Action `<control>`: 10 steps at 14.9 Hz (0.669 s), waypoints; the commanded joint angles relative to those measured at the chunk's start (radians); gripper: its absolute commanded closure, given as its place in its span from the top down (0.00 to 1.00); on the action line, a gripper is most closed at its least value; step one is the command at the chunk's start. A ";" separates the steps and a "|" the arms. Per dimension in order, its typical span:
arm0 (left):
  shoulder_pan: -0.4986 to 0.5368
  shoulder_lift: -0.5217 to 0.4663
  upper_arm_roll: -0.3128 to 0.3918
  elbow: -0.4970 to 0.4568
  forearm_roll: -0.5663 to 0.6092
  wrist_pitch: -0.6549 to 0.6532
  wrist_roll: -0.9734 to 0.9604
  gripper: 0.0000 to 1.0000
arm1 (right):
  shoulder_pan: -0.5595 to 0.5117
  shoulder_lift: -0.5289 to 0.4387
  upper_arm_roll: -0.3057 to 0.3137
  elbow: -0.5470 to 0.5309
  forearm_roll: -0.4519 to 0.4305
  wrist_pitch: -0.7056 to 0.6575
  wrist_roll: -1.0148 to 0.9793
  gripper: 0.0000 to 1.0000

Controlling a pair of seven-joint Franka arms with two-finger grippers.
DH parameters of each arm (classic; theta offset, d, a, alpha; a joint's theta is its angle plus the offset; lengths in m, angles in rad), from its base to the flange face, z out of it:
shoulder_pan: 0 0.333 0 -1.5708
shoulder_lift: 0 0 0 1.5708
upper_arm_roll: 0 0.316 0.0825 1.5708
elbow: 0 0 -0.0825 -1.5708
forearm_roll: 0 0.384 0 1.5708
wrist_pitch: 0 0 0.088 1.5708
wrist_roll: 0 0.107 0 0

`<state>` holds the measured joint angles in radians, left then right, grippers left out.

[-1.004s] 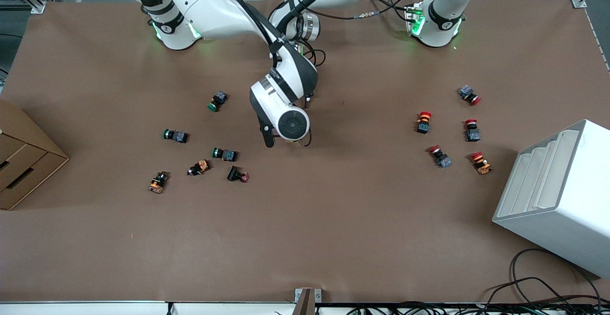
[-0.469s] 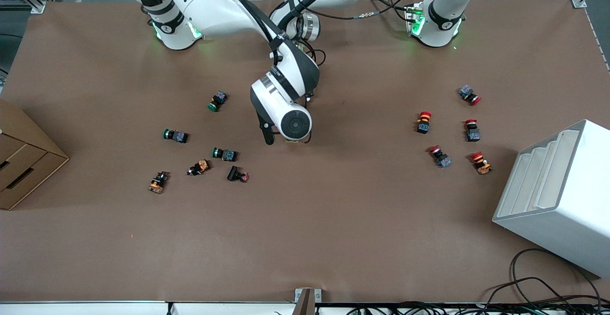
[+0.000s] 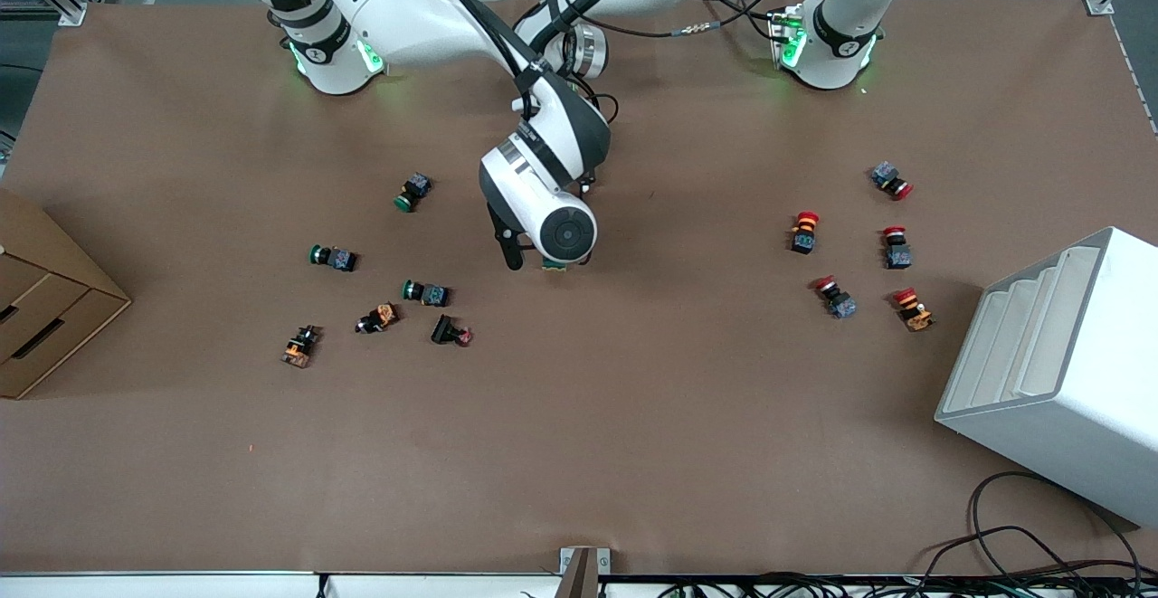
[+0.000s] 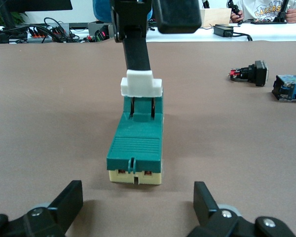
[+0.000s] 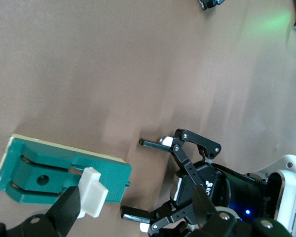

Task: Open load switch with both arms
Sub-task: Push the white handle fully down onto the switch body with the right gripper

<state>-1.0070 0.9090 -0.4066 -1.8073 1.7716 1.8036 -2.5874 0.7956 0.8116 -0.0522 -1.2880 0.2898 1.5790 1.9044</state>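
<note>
Brown table (image 3: pixel 633 444) seen from above, with both arms reaching in from 12 o'clock. At 9 o'clock a cardboard box (image 3: pixel 36 308) shows closed drawer fronts, so its contents are hidden. Around 8 o'clock, green buttons (image 3: pixel 423 291) and a few orange parts lie scattered.

Near the centre the green switch (image 4: pixel 135 148) lies flat on the table, mostly hidden under the right arm's wrist. The right gripper (image 4: pixel 137 66) hovers open above one end, holding nothing. The left gripper (image 5: pixel 143 178) sits low at the switch's other end, jaws wide apart and holding nothing.

At 3 o'clock lie red buttons (image 3: pixel 803 229). At 4 o'clock a white rack (image 3: pixel 1086 435) shows stepped slots with no item visible in them.

The likely risk is that pulling the switch open before the left gripper closes drags or lifts the whole switch. The switch could also slip free.
</note>
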 commanded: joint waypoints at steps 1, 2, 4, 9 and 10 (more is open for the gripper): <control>-0.001 0.041 0.008 0.003 0.000 0.000 0.003 0.99 | 0.016 -0.002 -0.005 0.003 0.002 -0.016 -0.008 1.00; -0.001 0.041 0.008 0.003 0.000 -0.001 0.003 0.99 | 0.023 -0.002 -0.005 0.001 0.000 -0.016 -0.008 1.00; -0.001 0.041 0.008 0.003 0.000 0.000 0.003 0.99 | 0.036 0.000 -0.006 -0.004 -0.004 -0.016 -0.005 1.00; -0.001 0.041 0.008 0.003 0.000 0.000 0.003 0.99 | 0.037 0.003 -0.006 -0.031 -0.044 -0.005 -0.014 1.00; -0.001 0.041 0.008 0.003 0.000 0.000 0.003 0.98 | 0.039 0.004 -0.006 -0.033 -0.058 -0.005 -0.014 1.00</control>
<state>-1.0071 0.9090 -0.4066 -1.8073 1.7716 1.8034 -2.5874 0.8273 0.8154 -0.0522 -1.3007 0.2676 1.5722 1.8998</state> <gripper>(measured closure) 0.013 0.000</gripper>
